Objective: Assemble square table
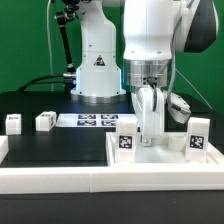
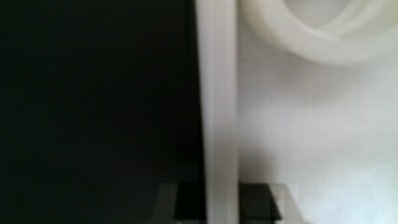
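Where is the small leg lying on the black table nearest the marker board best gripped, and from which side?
Probably from straight above, with the fingers closing on two opposite side faces of the leg. It rests as a low block on the table, apart from both the other loose leg and the marker board, so its sides look free. Its finer shape is too small to tell.
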Controlling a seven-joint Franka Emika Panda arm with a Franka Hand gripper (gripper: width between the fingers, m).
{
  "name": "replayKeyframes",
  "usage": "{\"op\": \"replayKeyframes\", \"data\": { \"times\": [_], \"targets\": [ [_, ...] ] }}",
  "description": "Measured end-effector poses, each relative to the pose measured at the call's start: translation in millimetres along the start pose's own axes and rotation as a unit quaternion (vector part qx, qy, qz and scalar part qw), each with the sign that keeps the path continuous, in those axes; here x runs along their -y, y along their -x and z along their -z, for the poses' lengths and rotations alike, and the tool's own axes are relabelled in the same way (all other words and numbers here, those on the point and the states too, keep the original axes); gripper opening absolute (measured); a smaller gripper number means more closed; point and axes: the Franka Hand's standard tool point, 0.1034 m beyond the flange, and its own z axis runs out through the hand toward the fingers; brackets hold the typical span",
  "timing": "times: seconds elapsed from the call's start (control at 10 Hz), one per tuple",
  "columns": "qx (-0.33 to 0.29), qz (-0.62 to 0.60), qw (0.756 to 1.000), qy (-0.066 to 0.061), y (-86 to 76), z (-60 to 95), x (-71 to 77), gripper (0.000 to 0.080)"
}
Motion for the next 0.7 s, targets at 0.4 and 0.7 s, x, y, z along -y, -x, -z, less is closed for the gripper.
{"op": "replayKeyframes", "data": {
  "times": [0.4, 0.7],
  "targets": [
    [-0.002, 0.09, 0.996, 0.0, -38.1, 2.2, -6.6, 0.0057],
    [-0.009, 0.14, 0.99, 0.003, -66.5, 2.7, -10.0, 0.0057]
  ]
}}
